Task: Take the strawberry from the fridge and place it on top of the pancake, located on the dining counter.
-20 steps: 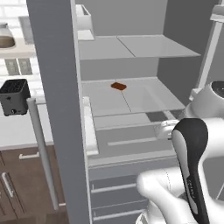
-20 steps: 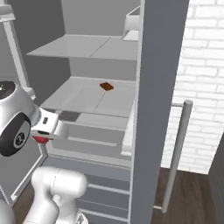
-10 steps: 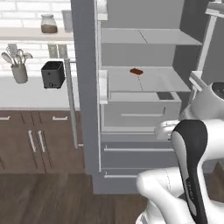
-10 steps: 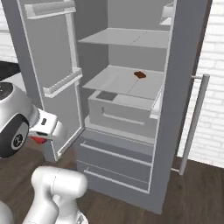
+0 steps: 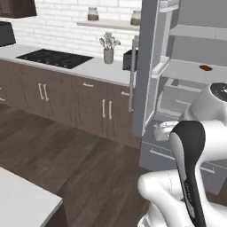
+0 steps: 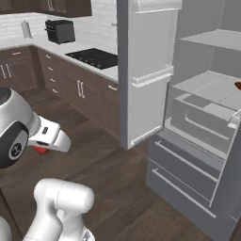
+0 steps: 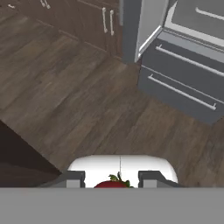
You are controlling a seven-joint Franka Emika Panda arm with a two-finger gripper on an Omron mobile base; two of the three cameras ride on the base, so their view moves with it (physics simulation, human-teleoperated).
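Note:
My gripper (image 7: 112,180) is shut on the strawberry (image 7: 112,184), a small red berry with a green top wedged between the two dark fingertips. In the right base view the same strawberry (image 6: 41,149) peeks out red under the white hand at the left, held over the wood floor. The fridge (image 5: 177,71) stands with its door open at the right, pale shelves and drawers showing, and the fridge (image 6: 197,94) is also at the right of the right base view. A white corner of the dining counter (image 5: 22,201) lies at the lower left. The pancake is out of view.
A flat dark-brown piece (image 5: 205,68) lies on a fridge shelf. Dark-wood wall cabinets (image 5: 66,95) with a white top carry a black cooktop (image 5: 53,57), a utensil jar (image 5: 108,52) and a toaster (image 6: 60,31). Wood floor (image 7: 65,87) spreads between cabinets, fridge and counter.
The whole picture has shifted: the base has backed away from the fridge and turned left, so the fridge now sits at the right. The grip on the strawberry is unchanged.

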